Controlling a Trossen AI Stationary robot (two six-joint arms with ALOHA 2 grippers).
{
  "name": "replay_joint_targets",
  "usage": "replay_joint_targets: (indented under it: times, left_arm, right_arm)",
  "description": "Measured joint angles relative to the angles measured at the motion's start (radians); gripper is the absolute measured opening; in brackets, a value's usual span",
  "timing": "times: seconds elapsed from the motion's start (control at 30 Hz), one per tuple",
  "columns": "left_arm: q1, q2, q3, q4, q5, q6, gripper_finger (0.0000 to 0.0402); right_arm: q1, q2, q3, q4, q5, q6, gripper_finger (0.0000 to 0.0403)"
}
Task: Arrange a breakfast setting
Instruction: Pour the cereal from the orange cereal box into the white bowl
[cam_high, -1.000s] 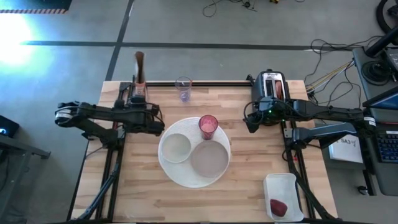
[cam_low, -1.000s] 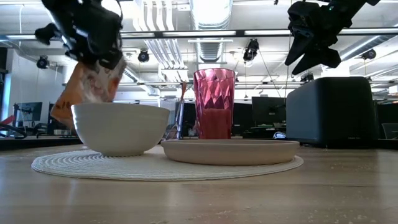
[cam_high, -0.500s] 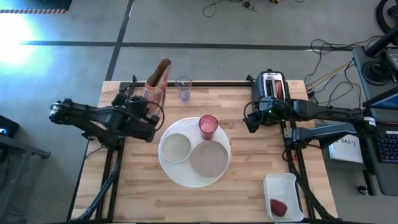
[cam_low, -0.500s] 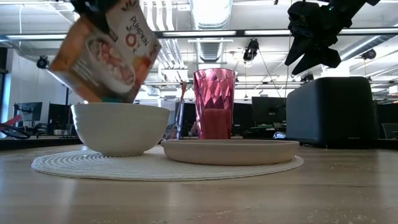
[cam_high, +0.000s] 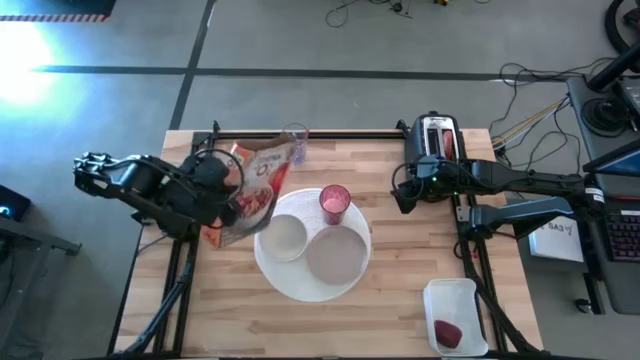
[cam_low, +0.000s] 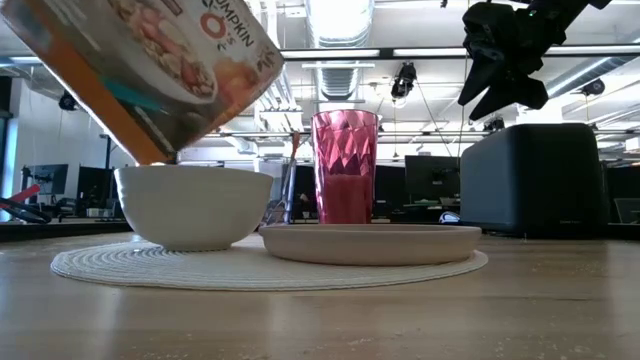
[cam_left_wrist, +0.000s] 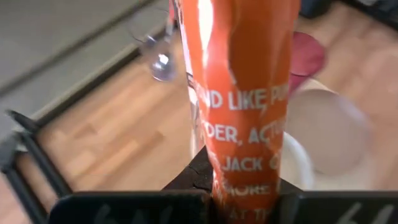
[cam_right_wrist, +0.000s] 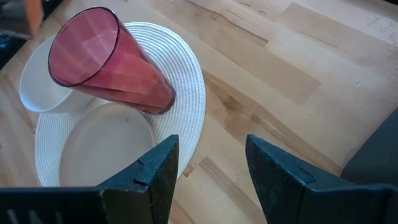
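My left gripper (cam_high: 218, 192) is shut on an orange cereal box (cam_high: 258, 185), which slants above the left side of the small white bowl (cam_high: 283, 238). The box also shows in the low view (cam_low: 150, 70). The bowl, the large white plate (cam_high: 338, 257) and the pink tumbler (cam_high: 335, 203) stand on a round woven mat (cam_high: 300, 288). The dark-red fruit (cam_high: 447, 332) lies in the white tray (cam_high: 470, 300). I cannot make out the bread. My right gripper (cam_high: 403, 195) hangs open and empty in front of the toaster (cam_high: 438, 140). My left gripper pinches a thin edge of the box between its two fingers, with the narrow printed side (cam_left_wrist: 245, 180) facing the wrist camera. The box is lifted clear and tilted. Its lowest corner (cam_low: 152, 158) hangs just above the bowl's rim.
A clear glass (cam_high: 296, 135) stands at the far edge, partly behind the box. The black-and-silver toaster is at the far right and the tray at the near right corner. Bare wood lies along the near edge (cam_high: 300, 330).
My left gripper has carried the cereal box from the far left of the table toward the bowl. It has tipped the box from upright to slanting, so its printed face now shows from above and its lower corner is over the bowl.
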Motion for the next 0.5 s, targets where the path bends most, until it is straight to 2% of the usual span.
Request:
replay_joint_targets:
  times: [0.27,0.5]
  left_arm:
    - [0.000,0.003,0.086,0.000,0.197,-0.061,0.0000]
    - [0.000,0.003,0.091,0.000,0.382,-0.111,0.0000]
  right_arm:
    - [0.000,0.000,0.000,0.000,0.000,0.000,0.0176]
    - [0.000,0.000,0.000,0.000,0.000,0.000,0.0176]
